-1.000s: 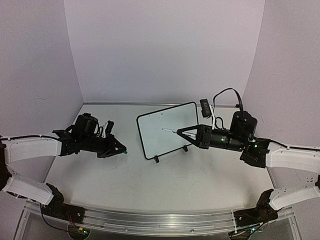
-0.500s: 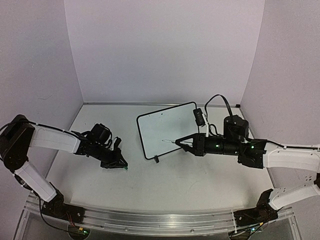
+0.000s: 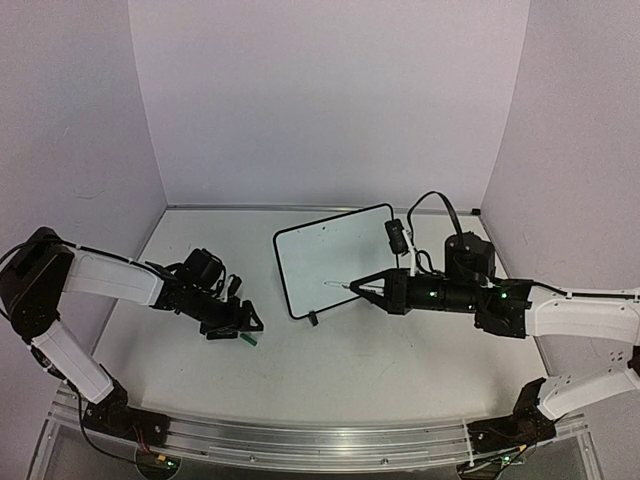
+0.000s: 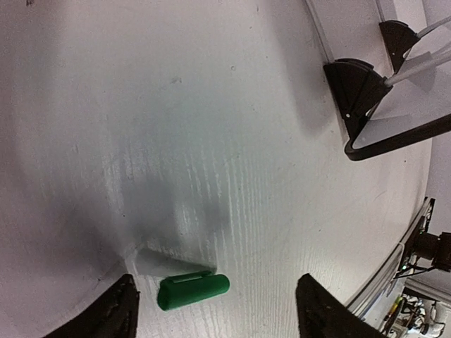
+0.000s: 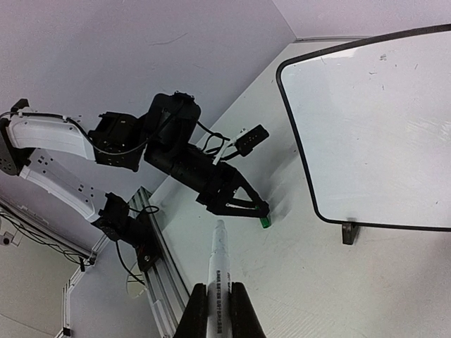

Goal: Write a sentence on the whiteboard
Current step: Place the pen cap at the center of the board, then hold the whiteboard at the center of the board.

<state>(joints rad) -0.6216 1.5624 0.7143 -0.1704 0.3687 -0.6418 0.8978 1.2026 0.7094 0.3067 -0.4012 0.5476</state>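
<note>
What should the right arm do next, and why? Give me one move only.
Probably ease the right gripper forward until the marker tip touches the whiteboard, where the first stroke can start. The board looks blank; the marker is uncapped, gripped, and aimed at the board. The green cap lies on the table between the open left gripper fingers.

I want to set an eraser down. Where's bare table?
Bare: the near middle between both arms, in front of the whiteboard; also behind it. Crowded: left gripper by the green cap, right gripper with marker at the board.
</note>
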